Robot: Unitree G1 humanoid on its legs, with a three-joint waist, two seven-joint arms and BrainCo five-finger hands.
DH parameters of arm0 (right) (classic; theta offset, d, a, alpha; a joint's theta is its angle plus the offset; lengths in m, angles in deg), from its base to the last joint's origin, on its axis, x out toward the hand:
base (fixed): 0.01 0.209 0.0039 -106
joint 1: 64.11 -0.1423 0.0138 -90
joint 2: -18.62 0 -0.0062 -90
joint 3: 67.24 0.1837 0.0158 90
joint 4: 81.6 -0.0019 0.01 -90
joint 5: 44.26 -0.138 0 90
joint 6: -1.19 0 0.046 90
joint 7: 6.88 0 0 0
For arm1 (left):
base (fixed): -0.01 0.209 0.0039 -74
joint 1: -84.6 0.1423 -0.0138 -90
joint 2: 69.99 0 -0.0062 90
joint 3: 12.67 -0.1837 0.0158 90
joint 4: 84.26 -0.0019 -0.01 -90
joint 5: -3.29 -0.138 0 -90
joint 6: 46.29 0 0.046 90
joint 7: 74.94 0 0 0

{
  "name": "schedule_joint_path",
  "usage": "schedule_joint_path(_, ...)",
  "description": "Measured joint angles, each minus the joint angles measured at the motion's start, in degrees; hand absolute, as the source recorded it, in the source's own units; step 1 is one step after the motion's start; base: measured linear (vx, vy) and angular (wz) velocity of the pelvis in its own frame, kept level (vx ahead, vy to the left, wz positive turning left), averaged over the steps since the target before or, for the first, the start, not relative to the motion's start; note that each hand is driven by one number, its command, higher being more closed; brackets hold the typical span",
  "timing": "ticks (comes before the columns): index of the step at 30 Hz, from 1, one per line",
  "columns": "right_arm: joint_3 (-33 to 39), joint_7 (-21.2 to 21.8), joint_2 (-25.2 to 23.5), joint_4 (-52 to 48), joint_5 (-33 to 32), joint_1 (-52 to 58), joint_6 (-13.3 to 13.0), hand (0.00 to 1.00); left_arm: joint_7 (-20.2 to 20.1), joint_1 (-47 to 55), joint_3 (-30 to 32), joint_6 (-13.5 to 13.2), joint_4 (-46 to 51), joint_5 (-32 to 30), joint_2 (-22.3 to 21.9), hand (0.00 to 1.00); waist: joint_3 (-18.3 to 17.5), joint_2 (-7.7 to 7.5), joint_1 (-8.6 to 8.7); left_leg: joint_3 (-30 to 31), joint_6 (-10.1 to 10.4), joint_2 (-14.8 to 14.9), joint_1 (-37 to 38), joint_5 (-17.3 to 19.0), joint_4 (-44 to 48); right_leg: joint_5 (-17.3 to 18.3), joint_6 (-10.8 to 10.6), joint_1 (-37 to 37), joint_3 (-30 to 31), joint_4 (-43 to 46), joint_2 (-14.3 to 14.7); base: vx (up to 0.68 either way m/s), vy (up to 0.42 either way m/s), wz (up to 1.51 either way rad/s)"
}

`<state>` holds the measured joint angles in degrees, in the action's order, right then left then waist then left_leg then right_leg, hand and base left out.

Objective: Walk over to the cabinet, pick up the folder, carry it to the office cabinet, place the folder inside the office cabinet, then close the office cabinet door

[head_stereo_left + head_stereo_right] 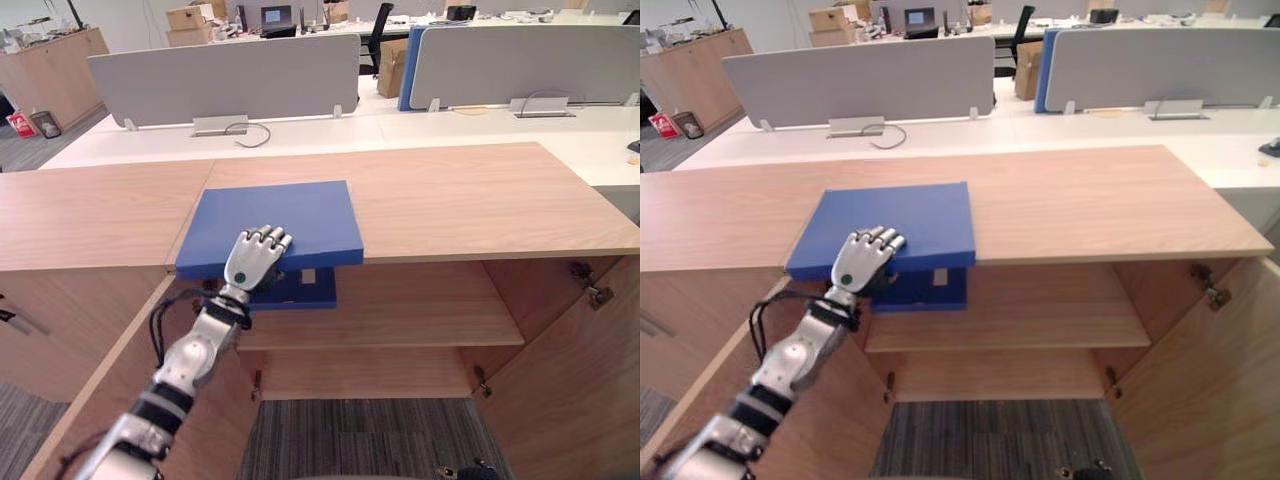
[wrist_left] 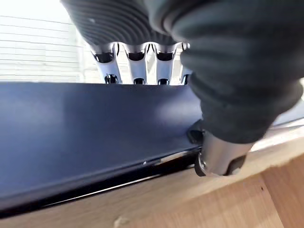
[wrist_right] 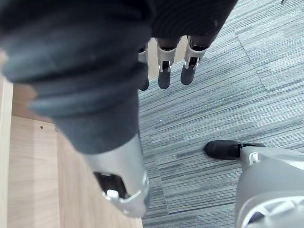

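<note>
Folder (image 1: 285,225) lies flat on the cabinet top (image 1: 480,200), near edge overhanging the open front, left hand (image 1: 255,258) pinching that edge with fingers above and thumb below, right hand (image 3: 164,71) slack over the carpet (image 3: 228,95); pickup not finished, 3 steps left: carry, stow, shut door.

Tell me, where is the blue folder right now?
The blue folder lies flat on the wooden cabinet top, left of middle in the eye views, its near edge overhanging the front, gripped by the left hand.
</note>
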<state>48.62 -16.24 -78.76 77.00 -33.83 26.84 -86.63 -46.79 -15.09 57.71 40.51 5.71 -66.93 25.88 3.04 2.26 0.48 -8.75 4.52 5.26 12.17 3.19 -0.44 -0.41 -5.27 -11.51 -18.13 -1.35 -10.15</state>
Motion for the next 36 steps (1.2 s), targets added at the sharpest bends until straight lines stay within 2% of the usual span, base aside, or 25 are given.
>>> schedule_joint_path(4,-0.01,-0.79,-0.8,1.1,-0.14,-0.09,0.11,0.0,0.24,8.83,-2.07,-2.27,10.28,4.19,-4.53,1.0,0.26,0.07,-1.12,0.6,-0.12,-0.06,-0.14,0.06,0.01,0.09,0.14,-0.06,-0.47,0.01,-0.07,-0.03,0.001,0.07)
schedule_joint_path(6,-0.16,-0.95,-1.37,1.15,-0.18,-0.02,0.12,0.0,0.43,11.86,-2.94,-4.13,13.13,8.9,-5.98,1.0,0.34,0.21,-1.24,0.87,-0.27,-0.05,-0.22,0.17,-0.01,0.19,0.21,0.01,-0.63,0.02,-0.09,-0.07,-0.001,0.03)
schedule_joint_path(10,-0.54,-1.35,-1.59,1.18,-0.15,1.0,0.41,0.0,0.54,13.57,-3.18,-5.11,15.25,12.45,-6.01,1.0,0.34,0.23,-1.33,1.25,-0.23,-0.05,-0.3,0.14,-0.14,0.24,0.19,0.09,-0.97,0.04,-0.08,-0.05,-0.002,0.01)
schedule_joint_path(13,-0.99,-1.69,-1.81,2.08,-0.15,1.85,0.54,0.0,0.73,14.98,-2.43,-5.7,17.93,14.74,-7.05,1.0,0.33,0.05,-1.41,1.63,-0.18,-0.14,-1.22,0.1,0.22,0.84,-1.1,0.87,-0.83,1.53,-0.49,0.01,0.001,0.04)
schedule_joint_path(19,-1.2,-2.28,-2.55,3.14,-0.16,2.04,0.51,0.0,3.48,16.97,0.34,-5.48,23.3,20.33,-11.09,1.0,0.32,-0.14,-2.55,2.28,-0.21,-0.14,-1.27,0.1,0.79,2.72,-1.35,1.93,-0.73,4.56,-0.99,0.0,-0.001,0.01)
schedule_joint_path(23,-1.21,-2.57,-2.81,3.6,-0.17,2.09,0.54,0.0,5.96,18.61,2.12,-4.46,25.13,23.92,-13.73,1.0,-0.23,-0.89,-3.28,2.65,-0.21,-0.05,-1.34,0.1,1.07,3.63,-1.27,2.45,-0.68,6.21,-1.17,-0.01,-0.005,0.02)
schedule_joint_path(25,-1.21,-2.65,-3.18,3.65,-0.19,2.12,0.56,0.0,6.57,19.22,3.34,-4.38,25.98,27.67,-14.61,1.0,-0.57,-1.34,-3.33,2.79,-0.22,-0.04,-1.33,0.11,1.24,3.91,-1.23,2.45,-0.68,6.54,-1.23,-0.02,-0.004,0.01)
schedule_joint_path(28,-1.22,-2.67,-3.42,3.65,-0.32,2.41,0.61,0.0,6.66,19.77,5.44,-4.75,28.1,35.12,-15.66,1.0,-1.04,-1.93,-3.4,2.91,-0.23,-0.05,-1.63,0.13,1.57,4.03,-1.29,2.71,-0.68,6.99,-1.33,-0.02,-0.001,0.02)
schedule_joint_path(31,-1.21,-2.68,-3.64,3.59,-2.39,3.27,0.57,0.0,5.19,20.03,7.03,-6.61,28.93,45.54,-16.67,1.0,-1.72,-2.33,-3.92,2.94,-0.23,0.01,-2.21,0.12,1.74,4.02,-1.32,3.41,-0.6,7.53,-1.35,-0.03,-0.001,0.0)
schedule_joint_path(34,-1.17,-2.62,-3.69,3.54,-7.5,3.67,0.57,0.0,-0.35,20.04,9.98,-9.39,29.44,64.65,-16.8,1.0,-2.14,-2.38,-4.19,2.9,-0.22,0.02,-2.21,0.11,1.82,4.04,-1.35,3.61,-0.46,7.89,-1.42,-0.04,0.002,-0.01)
schedule_joint_path(35,-1.15,-2.59,-3.75,3.51,-10.24,3.77,0.55,0.0,-3.16,20.13,10.89,-9.89,29.49,74.48,-16.81,1.0,-2.36,-2.42,-4.23,2.86,-0.22,0.03,-2.21,0.11,1.84,4.04,-1.35,3.65,-0.4,7.94,-1.42,0.0,0.0,0.0)
schedule_joint_path(36,-1.24,-2.59,-3.88,3.41,-11.98,3.78,0.46,0.0,-4.63,20.29,11.3,-10.14,29.49,79.13,-16.83,1.0,-2.42,-2.45,-4.26,2.83,-0.21,0.03,-2.21,0.1,1.83,4.04,-1.35,3.69,-0.35,7.96,-1.41,-0.02,-0.001,-0.04)
